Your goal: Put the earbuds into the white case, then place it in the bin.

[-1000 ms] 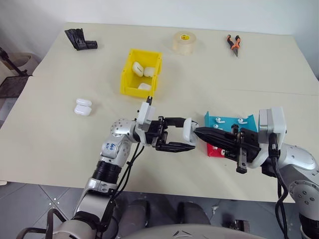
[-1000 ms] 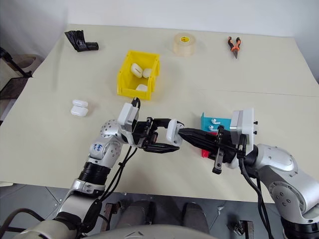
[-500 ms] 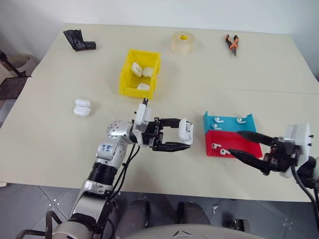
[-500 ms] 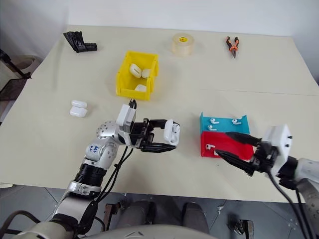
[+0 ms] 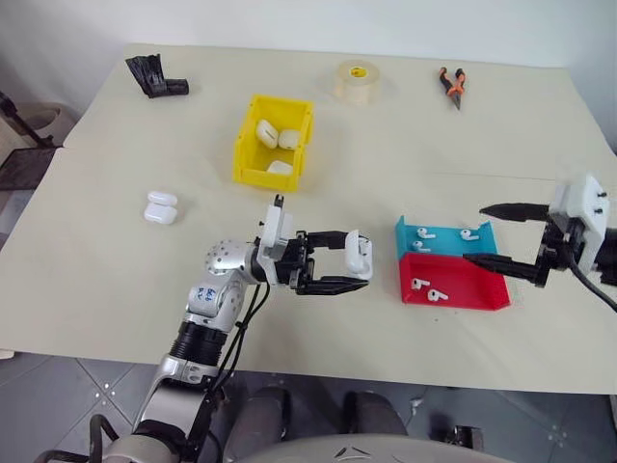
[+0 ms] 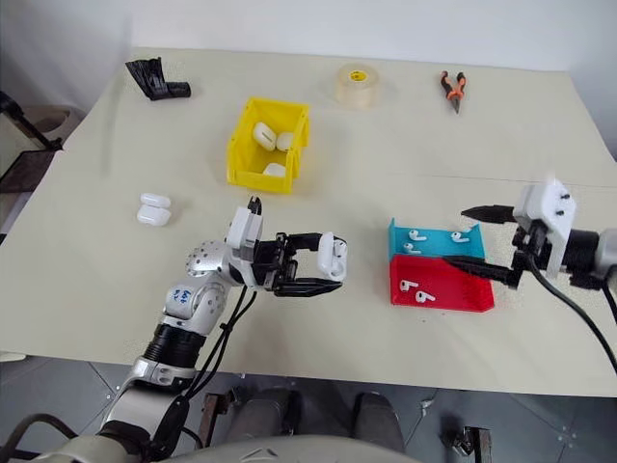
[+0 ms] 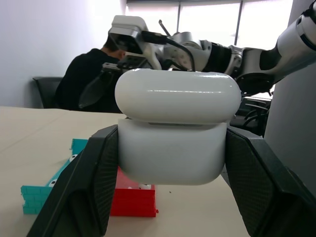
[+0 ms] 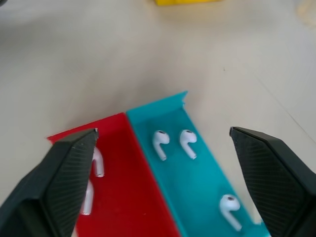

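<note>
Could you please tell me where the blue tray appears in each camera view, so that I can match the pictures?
Left eye view: the blue tray lies right of centre, behind the red tray and touching it.
Right eye view: right of centre, same arrangement.
Left wrist view: low at the left edge, past the held white case.
Right wrist view: centre to lower right, holding three earbuds.
Shared landmark: the red tray alongside it.

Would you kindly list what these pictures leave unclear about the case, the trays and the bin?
- White case in the left gripper: lid looks open; contents hidden by its shell in the left wrist view.
- Red tray: in the right wrist view, one finger covers part of its earbuds.
- Yellow bin: head views show cases inside; they hide part of the floor.
</note>
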Available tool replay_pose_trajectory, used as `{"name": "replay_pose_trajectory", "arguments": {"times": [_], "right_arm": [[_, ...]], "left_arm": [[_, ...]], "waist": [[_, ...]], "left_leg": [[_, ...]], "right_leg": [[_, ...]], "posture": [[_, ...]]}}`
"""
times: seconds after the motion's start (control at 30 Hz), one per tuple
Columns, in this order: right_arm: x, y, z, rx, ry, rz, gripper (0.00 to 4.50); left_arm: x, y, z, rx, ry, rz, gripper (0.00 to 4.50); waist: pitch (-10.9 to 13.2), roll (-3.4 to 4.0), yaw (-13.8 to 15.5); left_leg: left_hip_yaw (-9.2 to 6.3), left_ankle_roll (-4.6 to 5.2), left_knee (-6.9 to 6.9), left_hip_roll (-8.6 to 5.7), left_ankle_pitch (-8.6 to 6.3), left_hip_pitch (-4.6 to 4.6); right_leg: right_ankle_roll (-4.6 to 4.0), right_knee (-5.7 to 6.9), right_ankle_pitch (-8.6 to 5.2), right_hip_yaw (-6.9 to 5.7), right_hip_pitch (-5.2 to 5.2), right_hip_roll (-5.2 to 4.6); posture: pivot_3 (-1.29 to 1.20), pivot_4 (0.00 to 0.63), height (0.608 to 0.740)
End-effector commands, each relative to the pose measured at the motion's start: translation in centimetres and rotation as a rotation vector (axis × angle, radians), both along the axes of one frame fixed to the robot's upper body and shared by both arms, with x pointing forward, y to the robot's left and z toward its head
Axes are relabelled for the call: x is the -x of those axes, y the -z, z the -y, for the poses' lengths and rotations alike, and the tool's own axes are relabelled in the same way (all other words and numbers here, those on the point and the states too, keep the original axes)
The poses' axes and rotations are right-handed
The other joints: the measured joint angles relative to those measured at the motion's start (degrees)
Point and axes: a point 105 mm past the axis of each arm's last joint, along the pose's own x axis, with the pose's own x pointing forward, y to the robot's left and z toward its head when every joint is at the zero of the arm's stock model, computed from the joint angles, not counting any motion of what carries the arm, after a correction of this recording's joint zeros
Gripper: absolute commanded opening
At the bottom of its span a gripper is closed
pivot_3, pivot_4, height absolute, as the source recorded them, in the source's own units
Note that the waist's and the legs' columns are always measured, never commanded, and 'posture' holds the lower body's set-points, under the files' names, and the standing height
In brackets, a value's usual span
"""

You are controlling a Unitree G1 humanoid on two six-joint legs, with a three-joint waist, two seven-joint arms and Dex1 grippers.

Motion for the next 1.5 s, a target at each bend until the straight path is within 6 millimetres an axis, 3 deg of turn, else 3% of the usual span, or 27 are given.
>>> {"name": "replay_pose_trajectory", "arguments": {"times": [0.03, 0.23, 0.4, 0.8, 0.9, 1.07, 1.5], "right_arm": [[-2.0, 0.5, 1.6, 0.199, 0.029, -0.057, 4.46], [-4.7, 1.0, 2.2, 0.393, -0.012, -0.112, 4.46], [-5.4, 2.1, 1.9, 0.486, -0.080, -0.161, 4.46], [-6.7, 3.8, 2.5, 0.565, -0.063, -0.220, 4.46], [-6.8, 3.9, 2.7, 0.576, -0.053, -0.222, 3.85], [-6.8, 4.1, 2.8, 0.578, -0.054, -0.232, 2.13], [-6.8, 4.4, 2.9, 0.571, -0.048, -0.243, 2.13]], "left_arm": [[0.4, -0.9, 0.3, 0.027, 0.000, 0.047, 2.79], [0.6, -1.0, 0.7, 0.046, -0.010, 0.045, 2.79], [0.7, -0.9, 0.7, 0.056, -0.023, 0.040, 2.79], [0.5, -1.1, 0.6, 0.064, -0.039, 0.047, 2.79], [0.5, -1.1, 0.6, 0.064, -0.036, 0.049, 2.79], [0.6, -1.2, 0.6, 0.061, -0.022, 0.050, 2.79], [0.8, -1.3, 0.7, 0.062, -0.007, 0.048, 2.79]], "waist": [[0.0, 0.01, 0.0], [0.0, 0.02, 0.0], [0.0, 0.02, 0.0], [0.0, 0.02, -0.2], [0.0, 0.03, -0.1], [0.0, 0.03, -0.3], [0.0, 0.03, -0.3]], "left_leg": [[-0.02, -0.01, 0.00, 0.02, 0.00, 0.01], [-0.05, -0.02, -0.04, 0.00, 0.01, -0.10], [-0.08, -0.03, -0.05, -0.02, 0.01, -0.14], [-0.09, -0.05, -0.04, -0.01, 0.02, -0.14], [-0.09, -0.06, -0.04, -0.01, 0.03, -0.14], [-0.09, -0.06, -0.04, -0.01, 0.03, -0.13], [-0.09, -0.06, -0.04, -0.01, 0.03, -0.13]], "right_leg": [[0.00, 0.02, 0.00, -0.03, 0.00, 0.02], [0.00, 0.02, 0.00, -0.08, -0.12, 0.00], [0.00, 0.02, 0.00, -0.18, -0.15, -0.02], [0.00, 0.04, 0.00, -0.24, -0.15, -0.02], [0.00, 0.05, 0.00, -0.25, -0.15, -0.02], [0.00, 0.05, 0.00, -0.25, -0.15, -0.02], [0.00, 0.05, 0.00, -0.25, -0.15, -0.02]], "posture": [[0.00, 0.150, 0.740], [0.00, 0.150, 0.740], [0.00, 0.150, 0.740], [0.00, 0.150, 0.740], [0.00, 0.150, 0.740], [0.00, 0.150, 0.740], [0.00, 0.150, 0.740]]}}
